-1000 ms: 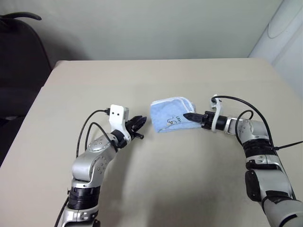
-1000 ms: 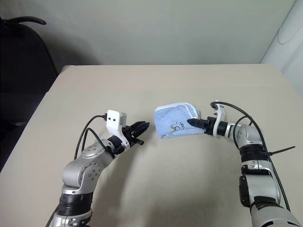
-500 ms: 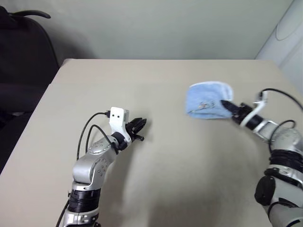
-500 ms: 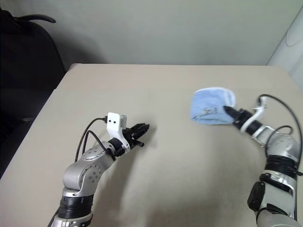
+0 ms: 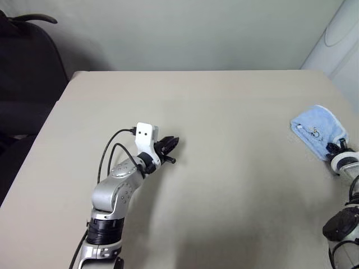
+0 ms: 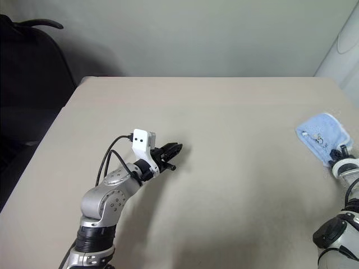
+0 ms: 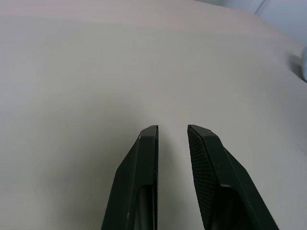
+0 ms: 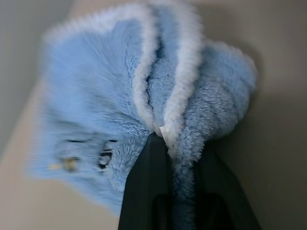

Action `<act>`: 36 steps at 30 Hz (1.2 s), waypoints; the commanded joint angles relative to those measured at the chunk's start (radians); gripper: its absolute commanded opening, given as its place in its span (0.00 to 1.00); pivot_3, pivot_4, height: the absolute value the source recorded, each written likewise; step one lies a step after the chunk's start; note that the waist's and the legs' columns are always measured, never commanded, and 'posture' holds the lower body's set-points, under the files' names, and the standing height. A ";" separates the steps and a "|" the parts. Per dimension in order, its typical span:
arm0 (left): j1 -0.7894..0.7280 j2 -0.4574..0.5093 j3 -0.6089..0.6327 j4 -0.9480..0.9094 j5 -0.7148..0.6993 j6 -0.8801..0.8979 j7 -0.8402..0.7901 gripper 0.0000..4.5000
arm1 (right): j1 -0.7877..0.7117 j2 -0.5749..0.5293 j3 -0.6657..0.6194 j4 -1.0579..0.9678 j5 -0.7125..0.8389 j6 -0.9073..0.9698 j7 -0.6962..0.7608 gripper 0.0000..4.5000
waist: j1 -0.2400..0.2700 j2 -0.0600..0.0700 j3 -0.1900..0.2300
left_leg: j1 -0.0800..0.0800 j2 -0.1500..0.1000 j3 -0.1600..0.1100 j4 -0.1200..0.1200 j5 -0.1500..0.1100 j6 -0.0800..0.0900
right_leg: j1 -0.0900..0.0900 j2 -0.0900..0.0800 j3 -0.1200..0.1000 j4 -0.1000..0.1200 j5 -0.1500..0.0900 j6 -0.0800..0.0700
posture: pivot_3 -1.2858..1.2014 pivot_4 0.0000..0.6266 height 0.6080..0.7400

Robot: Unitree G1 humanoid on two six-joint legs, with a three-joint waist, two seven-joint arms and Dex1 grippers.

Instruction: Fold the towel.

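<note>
Right wrist view: right gripper point(image 8: 180, 153) clamps the folded light-blue towel point(image 8: 144, 96) by its white-edged layers; over the table point(image 5: 224, 112), left gripper point(image 7: 171, 132) stands slightly parted, empty.

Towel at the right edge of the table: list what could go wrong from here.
1. The towel sits near the table's right edge, so it may slide off if released there.
2. The right claw pinches only a bunched fold at the white edging, so the layers could slip out or come undone.
3. The left claw is open over bare table, far from the towel, so it probably cannot help steady the fold.
</note>
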 commanded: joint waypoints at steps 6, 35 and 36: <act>0.020 -0.005 0.005 -0.034 -0.004 0.004 0.009 0.24 | 0.023 -0.023 0.030 -0.050 0.001 -0.055 -0.016 0.78 | 0.007 0.000 0.000 | 0.000 0.000 -0.001 0.002 -0.001 0.001 | 0.002 -0.001 -0.001 0.000 0.000 0.000 | 0.52 0.24 1.00; 0.002 0.195 0.156 0.236 0.179 -0.386 -0.054 0.24 | 0.279 0.004 0.669 -0.843 -0.110 -0.215 0.543 1.00 | -0.017 0.001 -0.002 | 0.002 -0.002 -0.003 0.001 -0.001 0.002 | 0.002 0.003 0.003 -0.001 -0.001 0.002 | 0.52 0.24 1.00; 0.006 0.193 0.166 0.243 0.177 -0.395 -0.055 0.24 | 0.248 0.026 0.741 -0.806 -0.176 -0.253 0.542 1.00 | -0.017 0.001 -0.002 | 0.002 -0.002 -0.003 0.001 -0.001 0.002 | 0.002 0.002 0.003 -0.001 -0.001 0.002 | 0.52 0.24 1.00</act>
